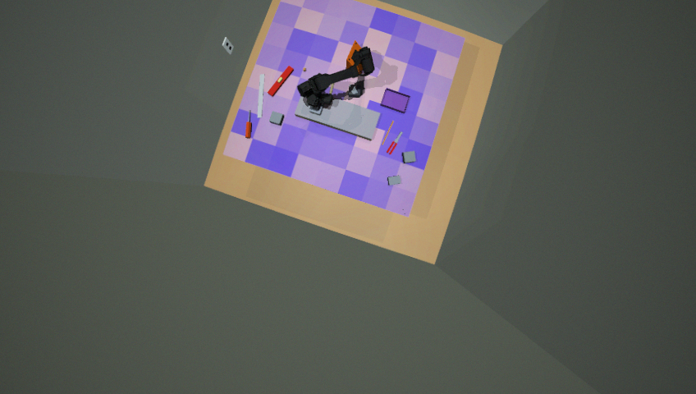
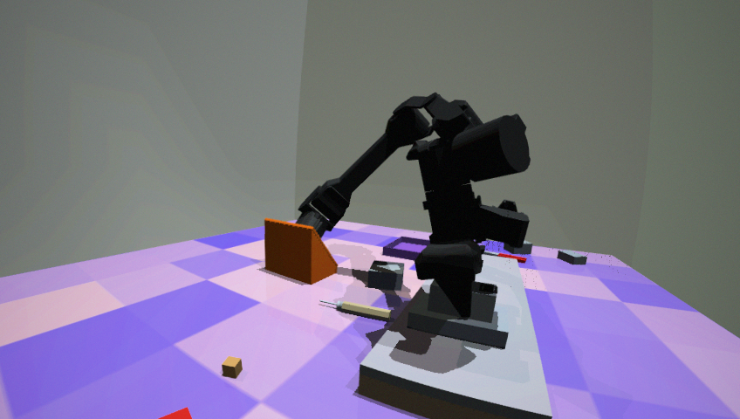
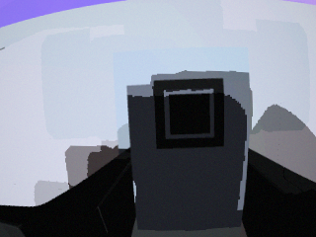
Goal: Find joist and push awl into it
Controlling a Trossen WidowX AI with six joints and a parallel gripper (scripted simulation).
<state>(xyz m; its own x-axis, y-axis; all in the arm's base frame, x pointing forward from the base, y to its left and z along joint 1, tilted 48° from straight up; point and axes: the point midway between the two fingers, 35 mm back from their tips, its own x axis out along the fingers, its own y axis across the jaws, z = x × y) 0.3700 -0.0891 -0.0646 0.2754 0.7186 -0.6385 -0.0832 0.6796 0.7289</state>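
My gripper (image 1: 318, 103) (image 3: 184, 149) is shut on the stud finder (image 1: 315, 111) (image 2: 486, 305) (image 3: 188, 178), a grey body on a wider base with a dark square screen. It is upright over the left end of the pale grey floor panel (image 1: 364, 124) (image 2: 493, 381). In the exterior view its base looks a little above the panel, with a shadow below. No light shows on the screen. The awl (image 1: 331, 89) (image 2: 364, 310), with a pale yellow handle, lies on the floor behind the panel. The purple tray (image 1: 383, 97) (image 2: 396, 253) stands empty beyond the panel's right end.
An orange wedge (image 1: 352, 57) (image 2: 288, 251) stands by the arm's base. A grey block (image 2: 385, 278) lies near the awl. A small wooden cube (image 1: 304, 69) (image 2: 232, 367), a red level (image 1: 286, 73), a screwdriver (image 1: 248, 130) and red-handled pliers (image 1: 391, 147) lie around the panel.
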